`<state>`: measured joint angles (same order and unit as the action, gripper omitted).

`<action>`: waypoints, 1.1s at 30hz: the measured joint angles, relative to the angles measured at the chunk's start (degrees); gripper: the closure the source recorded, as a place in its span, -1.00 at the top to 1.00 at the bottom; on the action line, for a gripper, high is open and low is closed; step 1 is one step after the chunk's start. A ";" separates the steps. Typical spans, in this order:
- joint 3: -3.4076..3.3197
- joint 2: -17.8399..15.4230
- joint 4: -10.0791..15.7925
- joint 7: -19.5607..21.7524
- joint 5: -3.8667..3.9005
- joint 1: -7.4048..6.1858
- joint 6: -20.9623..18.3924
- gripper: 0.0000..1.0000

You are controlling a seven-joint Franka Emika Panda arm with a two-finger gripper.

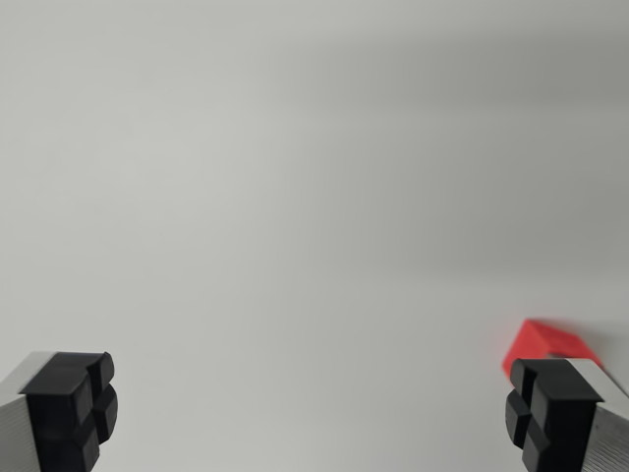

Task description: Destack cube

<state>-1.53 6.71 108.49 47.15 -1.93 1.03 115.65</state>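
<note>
Claw (314, 418) spread wide, empty; red cube (543, 344) sits off-centre at the wrist view's right, partly behind that finger, over pale bench (295, 197)

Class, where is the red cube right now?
The red cube sits low at the wrist view's right, partly hidden behind the open hand's right finger.

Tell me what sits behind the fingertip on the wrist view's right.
A red cube peeks out behind that black fingertip of the open claw. Its lower part is covered; any second cube beneath cannot be seen.
</note>
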 joint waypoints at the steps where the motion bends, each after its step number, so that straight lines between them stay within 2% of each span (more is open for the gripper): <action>1: 0.00 0.00 0.00 0.00 0.00 0.00 0.00 1.00; 19: -0.09 -0.02 0.28 0.00 0.00 0.01 0.04 1.00; 33: -0.60 -1.00 3.02 -0.06 0.00 0.39 1.74 1.00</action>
<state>-2.12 5.71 111.51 47.09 -1.93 1.42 117.39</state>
